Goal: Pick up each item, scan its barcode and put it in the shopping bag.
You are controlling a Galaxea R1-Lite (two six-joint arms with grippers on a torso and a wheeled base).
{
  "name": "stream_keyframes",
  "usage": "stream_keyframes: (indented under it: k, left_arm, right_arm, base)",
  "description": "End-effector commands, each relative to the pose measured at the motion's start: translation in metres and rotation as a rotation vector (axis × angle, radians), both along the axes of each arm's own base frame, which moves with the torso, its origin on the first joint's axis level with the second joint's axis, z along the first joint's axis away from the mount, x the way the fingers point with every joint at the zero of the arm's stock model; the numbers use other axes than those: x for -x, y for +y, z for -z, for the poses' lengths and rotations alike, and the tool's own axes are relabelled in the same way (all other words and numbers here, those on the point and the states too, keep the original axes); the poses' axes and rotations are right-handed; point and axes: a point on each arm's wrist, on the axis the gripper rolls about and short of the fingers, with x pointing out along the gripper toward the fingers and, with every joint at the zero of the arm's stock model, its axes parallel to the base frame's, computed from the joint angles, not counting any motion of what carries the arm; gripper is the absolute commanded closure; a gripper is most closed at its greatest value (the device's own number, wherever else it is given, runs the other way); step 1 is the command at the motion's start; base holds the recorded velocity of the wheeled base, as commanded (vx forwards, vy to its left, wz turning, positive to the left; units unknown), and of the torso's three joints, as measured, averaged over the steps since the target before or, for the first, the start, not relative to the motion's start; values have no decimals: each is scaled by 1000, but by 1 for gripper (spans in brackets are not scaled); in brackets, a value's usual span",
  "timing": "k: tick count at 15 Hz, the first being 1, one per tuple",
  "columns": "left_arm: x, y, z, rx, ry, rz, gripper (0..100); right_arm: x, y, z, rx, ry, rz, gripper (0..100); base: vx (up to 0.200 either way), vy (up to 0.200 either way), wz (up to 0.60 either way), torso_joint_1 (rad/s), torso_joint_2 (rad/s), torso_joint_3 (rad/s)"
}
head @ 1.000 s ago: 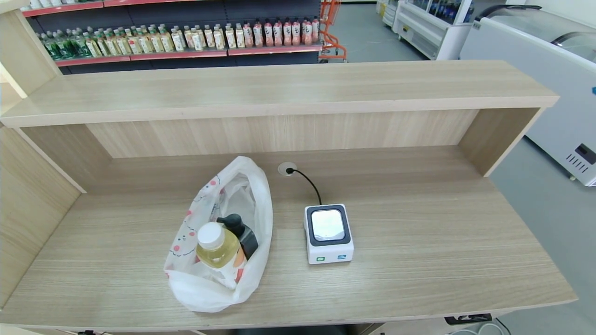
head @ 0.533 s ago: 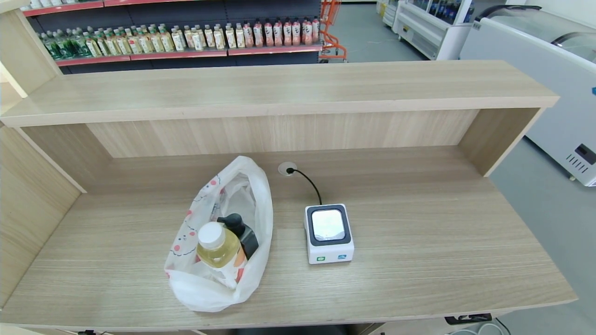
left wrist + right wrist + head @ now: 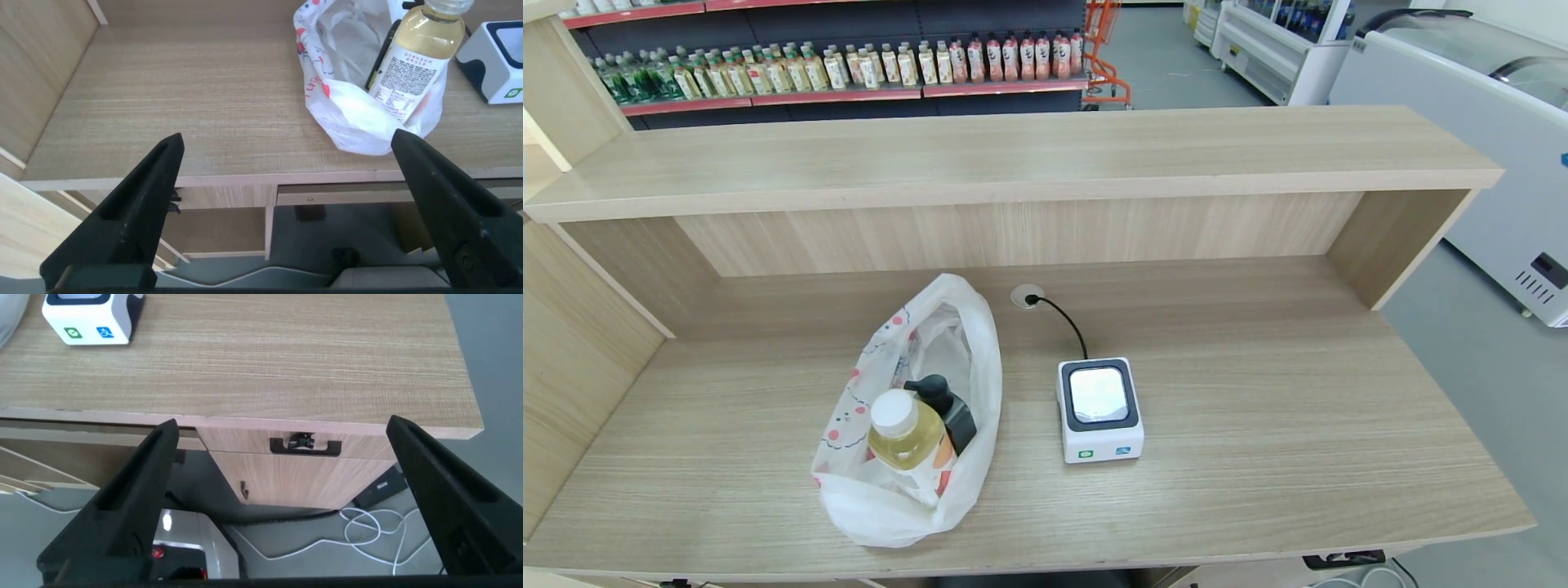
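1. Overhead, we log no change over the last second: a soft white plastic shopping bag (image 3: pixel 984 367) slumps on the woodgrain counter (image 3: pixel 1258 425), holding a round yellow bottle (image 3: pixel 898 433) and a dark pump bottle (image 3: pixel 947 408). A boxy scanner (image 3: pixel 1098 408) stands just beside it. With both bottles bagged, we judge the task finished.
2. Left wrist: left gripper (image 3: pixel 288 143) spread wide, empty, off the counter's near edge.
3. Right wrist: right gripper (image 3: pixel 282 429) likewise wide, empty.

Counter (image 3: pixel 1258 425) right of scanner (image 3: pixel 1099 408) is open; shopping bag (image 3: pixel 915 441) blocks left-centre; raised ledge (image 3: pixel 1013 155) walls the far side.
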Motion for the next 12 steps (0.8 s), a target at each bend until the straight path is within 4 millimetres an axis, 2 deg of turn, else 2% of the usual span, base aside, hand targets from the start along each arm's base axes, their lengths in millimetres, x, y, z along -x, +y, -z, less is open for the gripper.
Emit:
stream_keyframes:
  k: [1,10,12]
  left_arm:
    - [0,0,0,0,-1,0,0]
    - [0,0,0,0,-1,0,0]
    - [0,0,0,0,-1,0,0]
  right_arm:
    - [0,0,0,1,3,1,0]
    - [0,0,0,4,1,-1,0]
    - [3,1,1,6,-39,43,0]
  base:
    - [0,0,0,0,0,0]
    - [0,0,0,0,0,0]
    - [0,0,0,0,0,0]
